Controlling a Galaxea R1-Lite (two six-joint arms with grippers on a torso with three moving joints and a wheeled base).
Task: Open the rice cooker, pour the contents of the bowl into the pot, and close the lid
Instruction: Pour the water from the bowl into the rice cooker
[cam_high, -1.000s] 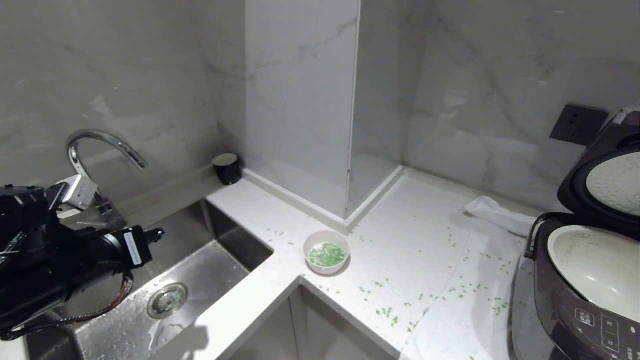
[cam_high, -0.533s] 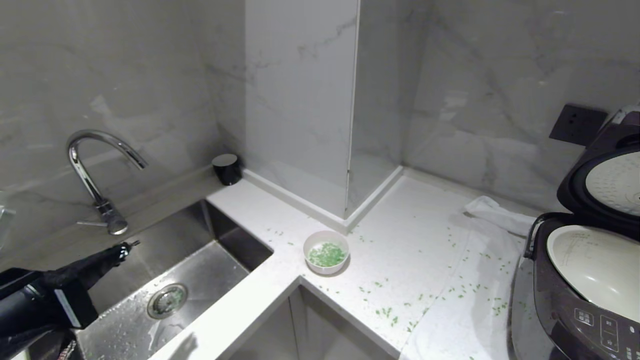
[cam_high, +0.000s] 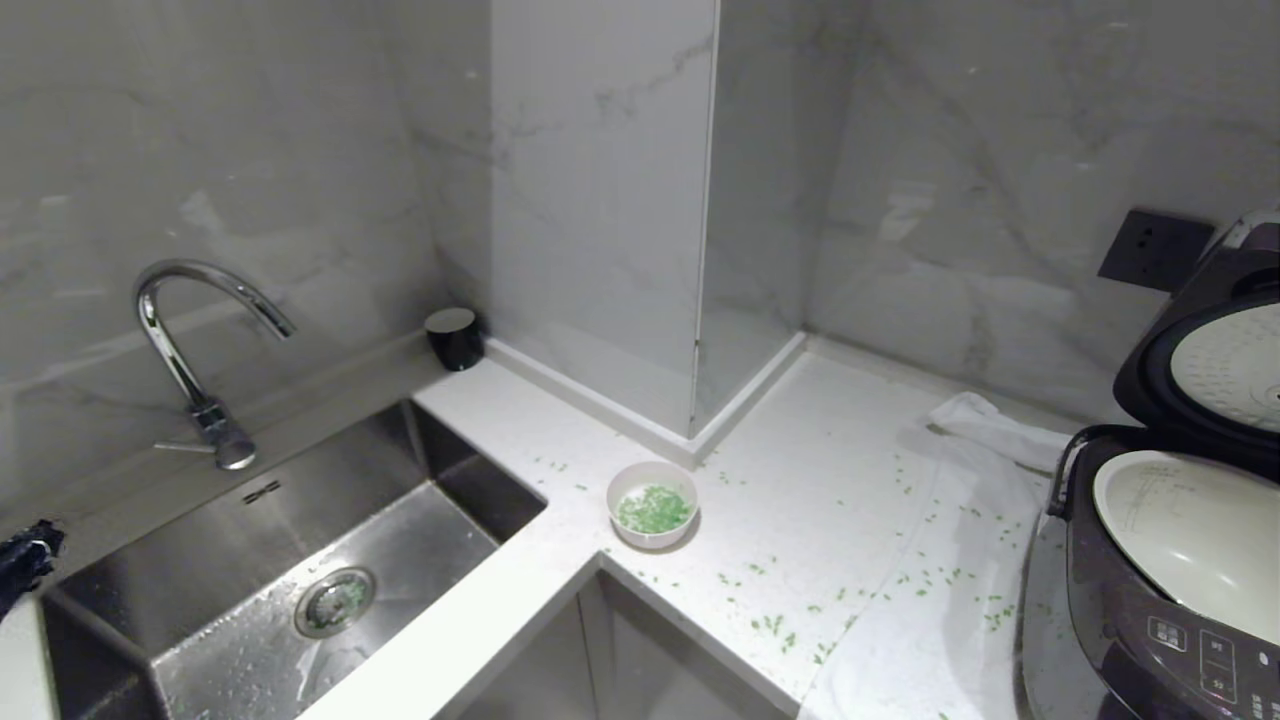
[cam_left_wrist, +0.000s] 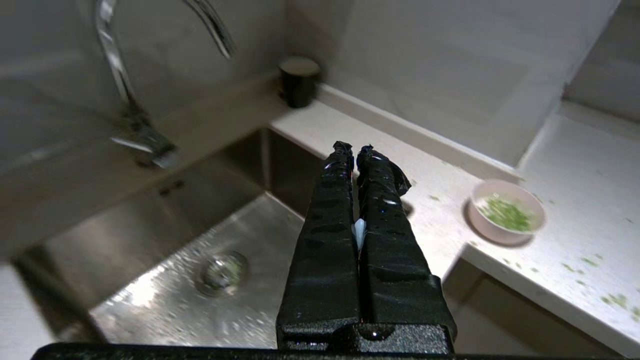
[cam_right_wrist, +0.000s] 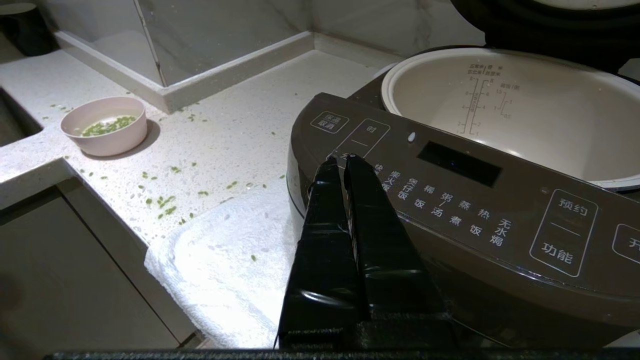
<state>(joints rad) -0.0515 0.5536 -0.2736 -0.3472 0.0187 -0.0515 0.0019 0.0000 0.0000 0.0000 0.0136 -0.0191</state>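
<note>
The left gripper (cam_left_wrist: 351, 148), clenched on a small white thing, hung over the sink (cam_left_wrist: 165, 280), well apart from the bowl (cam_high: 653, 505), while the right gripper (cam_right_wrist: 341, 161) sat clenched before the rice cooker (cam_right_wrist: 450, 200).

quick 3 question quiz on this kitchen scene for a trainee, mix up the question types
1. True or false: the rice cooker has its lid closed.
2. Where do the green bits lie? A) only in the bowl B) in the bowl and scattered on the counter C) in the pot
3. Fill in: the left gripper hangs over the ____ with its fingers shut.

Key
1. False: the lid stands raised and the pot is exposed.
2. B: the pot looks empty.
3. sink. The right gripper, also shut, sits in front of the cooker's control panel.
</note>
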